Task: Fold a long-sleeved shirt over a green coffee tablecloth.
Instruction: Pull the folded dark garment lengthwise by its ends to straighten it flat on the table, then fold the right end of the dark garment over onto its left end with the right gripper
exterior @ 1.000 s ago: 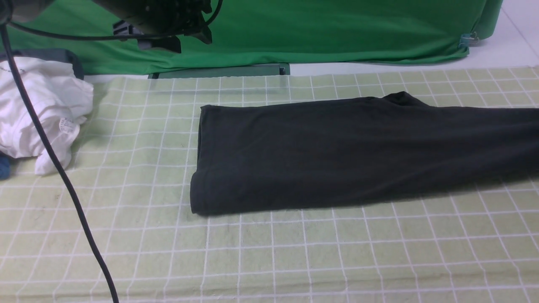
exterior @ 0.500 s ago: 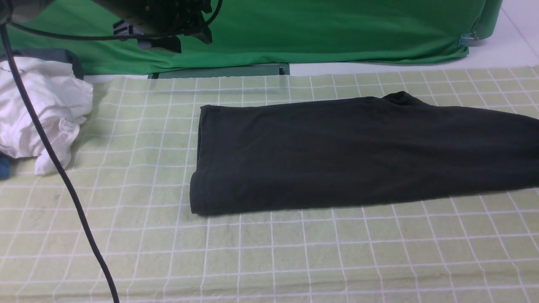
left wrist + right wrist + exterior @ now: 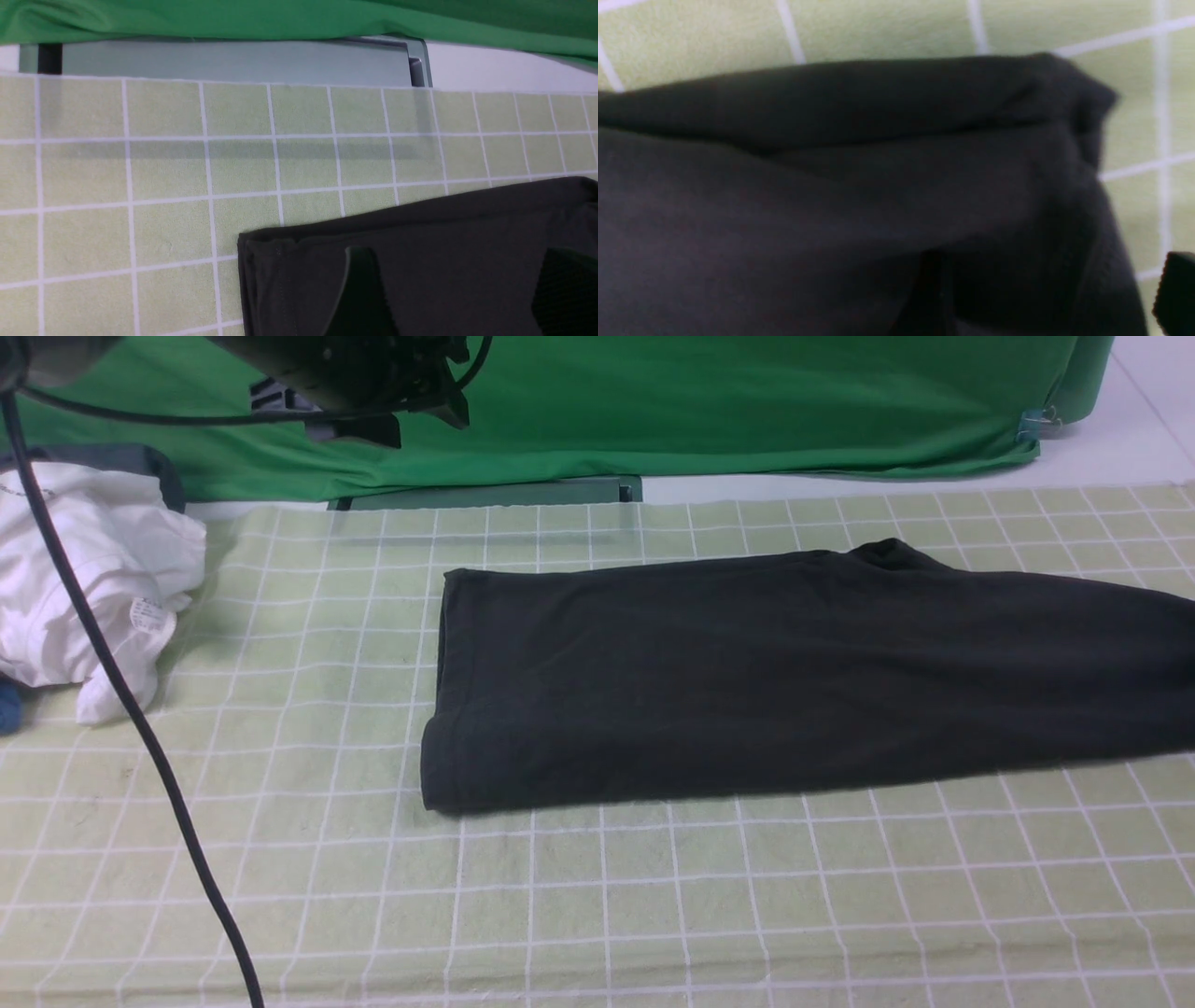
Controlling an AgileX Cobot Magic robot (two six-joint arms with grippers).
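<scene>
The long-sleeved shirt (image 3: 747, 681) lies as a long black folded band across the green coffee tablecloth (image 3: 653, 896), running off the right edge of the front view. My left gripper (image 3: 460, 289) hangs open above the shirt's (image 3: 444, 233) far left corner, with nothing between its fingers. The left arm (image 3: 355, 373) shows as a dark mass at the top left. My right gripper (image 3: 1055, 294) is out of the front view. In its wrist view it stands open close over a rumpled end of the shirt (image 3: 831, 186), one finger (image 3: 1176, 294) over the tablecloth (image 3: 878, 28).
A crumpled white garment (image 3: 93, 579) lies at the left edge of the cloth. A black cable (image 3: 121, 709) hangs down across the left side. Deep-green backdrop fabric (image 3: 747, 401) closes the far side, with a grey-green bar (image 3: 485, 493) at its foot.
The shirt's right end, held up a second ago, has dropped and now lies flat on the cloth. The left arm has barely moved.
</scene>
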